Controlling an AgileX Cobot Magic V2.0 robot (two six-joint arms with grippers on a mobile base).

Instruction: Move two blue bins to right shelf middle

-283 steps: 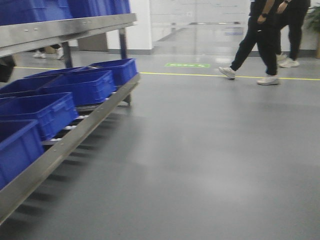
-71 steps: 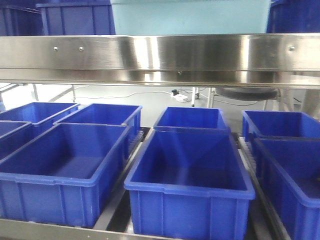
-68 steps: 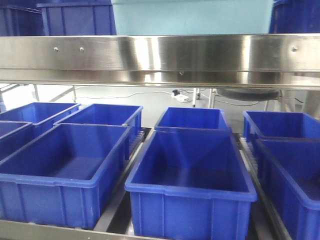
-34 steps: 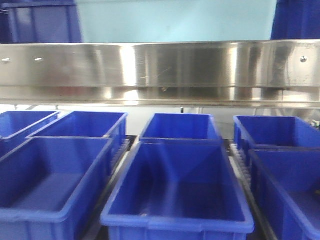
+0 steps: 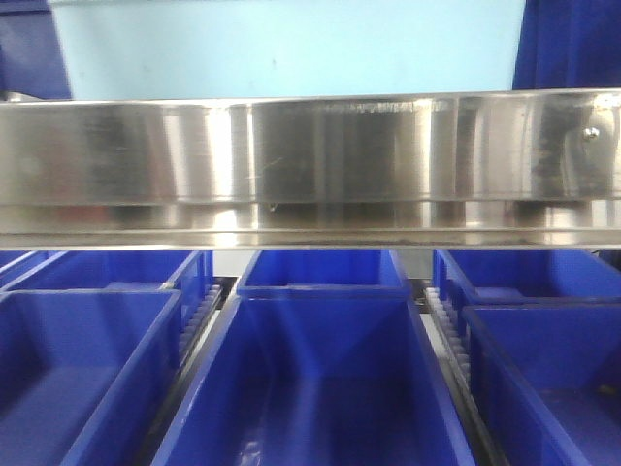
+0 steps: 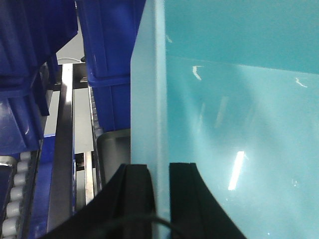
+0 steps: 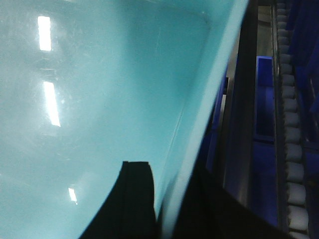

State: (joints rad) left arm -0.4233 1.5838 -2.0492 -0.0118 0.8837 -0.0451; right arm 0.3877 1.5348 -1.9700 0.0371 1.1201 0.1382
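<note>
One pale sky-blue bin (image 5: 291,44) stands above the broad shiny steel front rail (image 5: 310,165) of the shelf level, at the top of the front view. My left gripper (image 6: 159,168) is shut on the bin's left wall (image 6: 149,99), one black finger on each side of it. My right gripper (image 7: 167,174) is shut on the bin's right wall (image 7: 199,104), one finger inside the tub and one outside. The bin's glossy inside shows in the left wrist view (image 6: 239,129) and in the right wrist view (image 7: 99,99). No second pale bin is in view.
Several dark royal-blue bins (image 5: 310,379) fill the level below the rail. More dark blue bins flank the pale bin on the left (image 6: 109,45) and on the right (image 5: 572,39). White roller tracks (image 7: 294,149) run beside it.
The front view has closed in on the rack. The rail now sits lower and larger, and the pale bin fills more of the top. The lower bins are cut off at the frame's bottom.
</note>
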